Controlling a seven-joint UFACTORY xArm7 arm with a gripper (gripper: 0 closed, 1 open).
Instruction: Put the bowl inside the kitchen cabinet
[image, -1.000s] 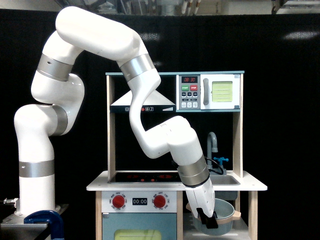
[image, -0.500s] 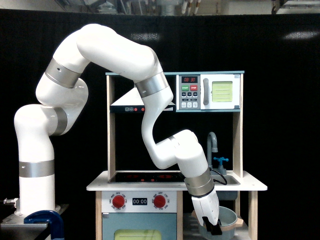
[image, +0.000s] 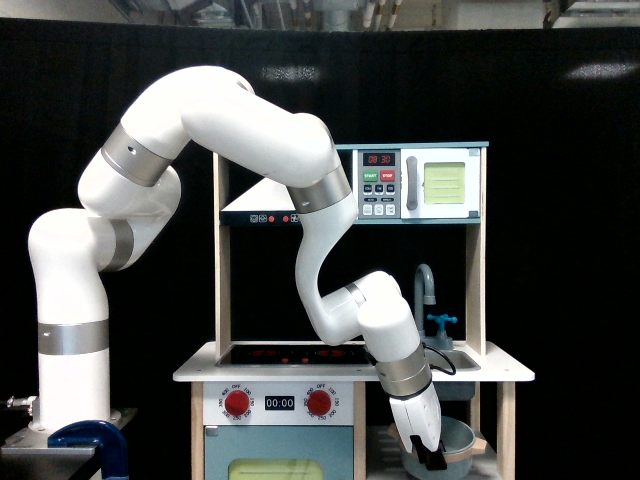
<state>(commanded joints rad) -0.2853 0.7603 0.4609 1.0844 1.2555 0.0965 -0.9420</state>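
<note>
Green "START" on the microwave (image: 417, 185) (display unreadable), fingers (image: 434, 461) gripping bowl (image: 457, 442).

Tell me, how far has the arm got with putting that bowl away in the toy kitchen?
Nearly there. The bowl is already below the counter, in the open kitchen cabinet under the sink. The end effector is at its near rim, apparently gripping it, though that is hard to see. Left to do: set it on the shelf, let go, and pull the arm out.
</note>
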